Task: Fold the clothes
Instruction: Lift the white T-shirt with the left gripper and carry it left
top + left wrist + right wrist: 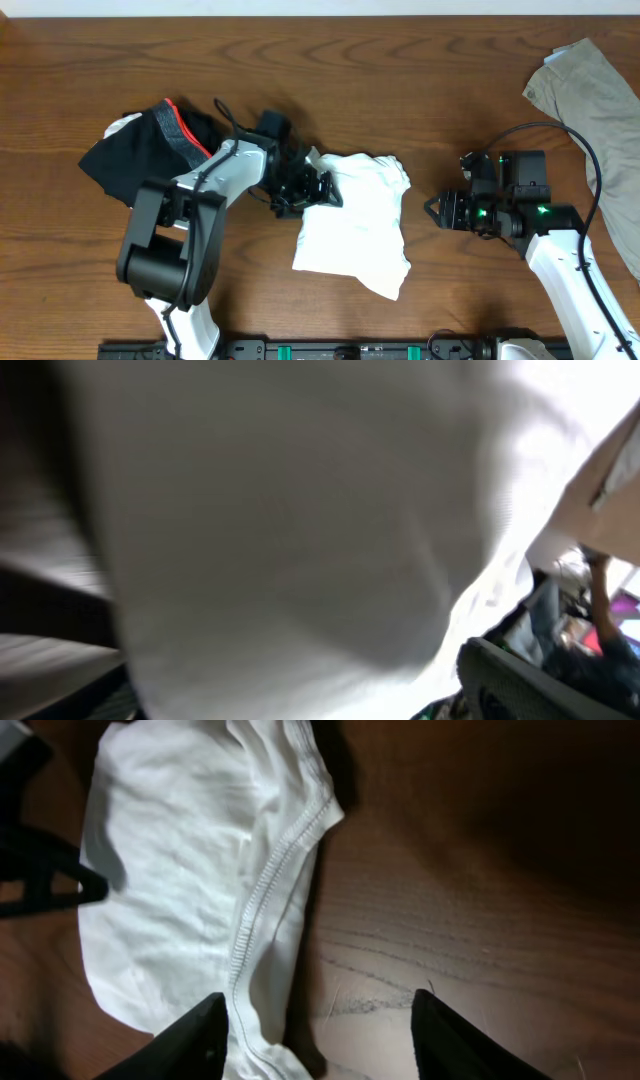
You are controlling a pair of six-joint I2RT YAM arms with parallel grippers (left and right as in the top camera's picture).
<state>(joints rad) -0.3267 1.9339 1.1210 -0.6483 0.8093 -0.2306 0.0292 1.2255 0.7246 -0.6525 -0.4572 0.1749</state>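
At least four garments lie on the wooden table, one of them white and partly under the black one. One white T-shirt sits bunched into a rough rectangle in the middle of the table, a little toward the near edge. One black garment with a red-edged waistband lies toward the left edge. One khaki-grey garment spreads from the far right corner down along the right edge. Two arms work here. The left gripper is at the T-shirt's left edge, touching the cloth. Blurred white fabric fills its wrist view, and its jaws are wide open and closing, not yet holding anything. The right gripper hangs just beside the T-shirt's right edge, jaws apart and holding nothing, with two dark fingers showing beside the stitched hem.
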